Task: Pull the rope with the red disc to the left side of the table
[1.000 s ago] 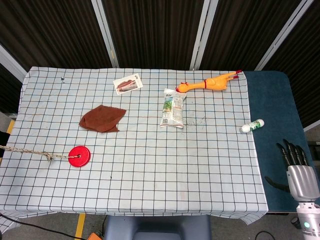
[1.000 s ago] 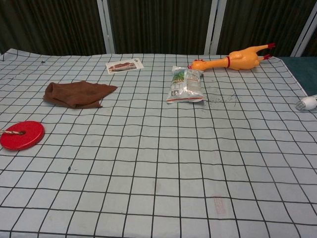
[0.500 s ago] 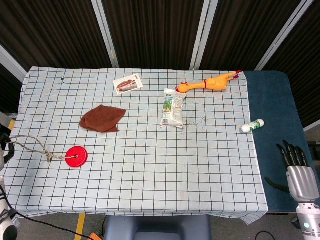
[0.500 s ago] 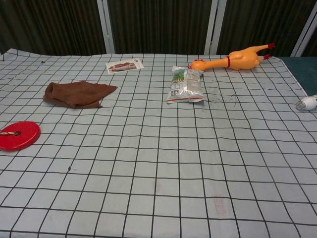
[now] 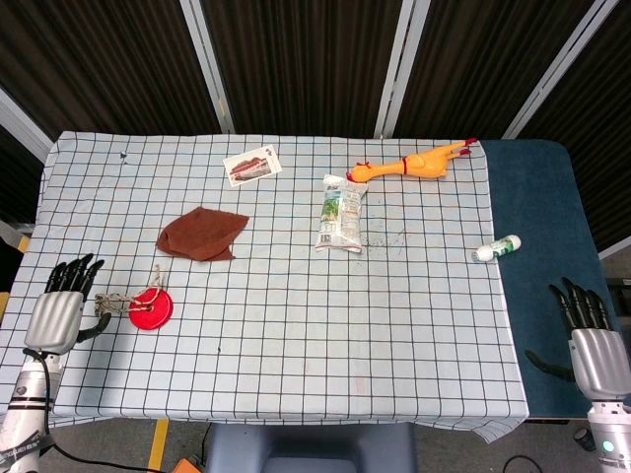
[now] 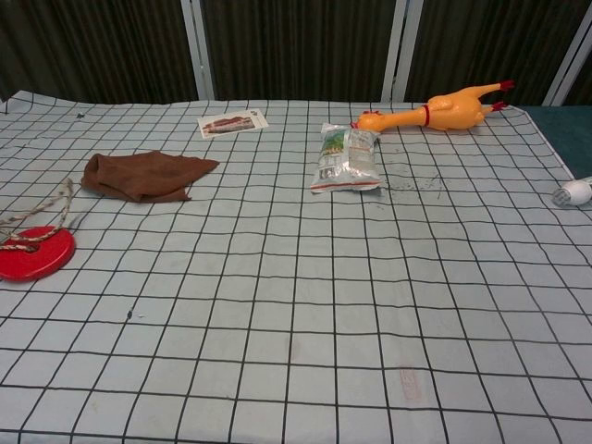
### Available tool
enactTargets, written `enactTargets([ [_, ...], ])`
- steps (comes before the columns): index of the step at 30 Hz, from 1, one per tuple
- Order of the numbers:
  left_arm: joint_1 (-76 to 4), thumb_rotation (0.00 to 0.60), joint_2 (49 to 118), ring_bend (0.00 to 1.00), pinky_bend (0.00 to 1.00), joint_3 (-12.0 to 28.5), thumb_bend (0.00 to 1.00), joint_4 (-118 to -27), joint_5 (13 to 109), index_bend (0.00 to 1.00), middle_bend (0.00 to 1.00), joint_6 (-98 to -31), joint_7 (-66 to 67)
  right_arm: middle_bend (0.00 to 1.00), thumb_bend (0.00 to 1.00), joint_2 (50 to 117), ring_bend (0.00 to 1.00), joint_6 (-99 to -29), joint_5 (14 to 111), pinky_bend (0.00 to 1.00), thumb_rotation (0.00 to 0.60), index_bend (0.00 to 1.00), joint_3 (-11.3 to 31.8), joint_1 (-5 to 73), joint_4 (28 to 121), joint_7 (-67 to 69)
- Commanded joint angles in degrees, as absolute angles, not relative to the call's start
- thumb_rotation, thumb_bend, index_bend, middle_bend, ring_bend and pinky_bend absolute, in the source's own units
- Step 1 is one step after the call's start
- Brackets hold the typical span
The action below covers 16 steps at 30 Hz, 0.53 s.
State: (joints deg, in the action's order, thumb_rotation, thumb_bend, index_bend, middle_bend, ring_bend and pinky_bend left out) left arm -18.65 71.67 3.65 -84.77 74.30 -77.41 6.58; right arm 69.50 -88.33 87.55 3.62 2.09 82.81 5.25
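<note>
near the left edge of the worktop (image 5: 296, 394), the flat red plastic disc (image 5: 151, 308) lies on the checked cloth with its frayed beige rope (image 5: 116, 301) bunched slack beside it. the left robot hand (image 5: 57, 313) sits just left of the rope, fingers extended; whether its thumb touches or pinches the cord i cannot tell (too small to read). the right robot hand (image 5: 589, 333) rests spread and empty off the right edge. the disc looks close to its goal; any remaining pull should probably be low and steady, taking up slack before dragging, so the disc slides flat without flipping.
</note>
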Motion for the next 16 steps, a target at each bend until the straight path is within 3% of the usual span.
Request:
enactTargets([
  [1,-17.1,0.600,69.7,0.00,0.00,3.8,0.33,-87.2,74.4,0.00,0.00,-79.3,7.8,0.00,0.25,69.4,0.00,-88.5,87.6,0.00,0.600,0.00,3.7,2.0,82.9,5.6],
  [5,-13.7,0.600,68.4,0.00,0.00,2.4,0.36,-90.2,76.8,0.00,0.00,-83.4,5.8,0.00,0.25,69.3,0.00,-89.1,88.0,0.00,0.600,0.00,3.4,1.8,83.3,6.0],
  [16,-5.8,0.600,71.1,0.00,0.00,-2.7,0.37,-88.0,84.5,0.00,0.00,-92.1,5.6,0.00,0.25,69.8,0.00,-89.8,89.0,0.00,0.600,0.00,2.6,1.1,83.1,5.0],
])
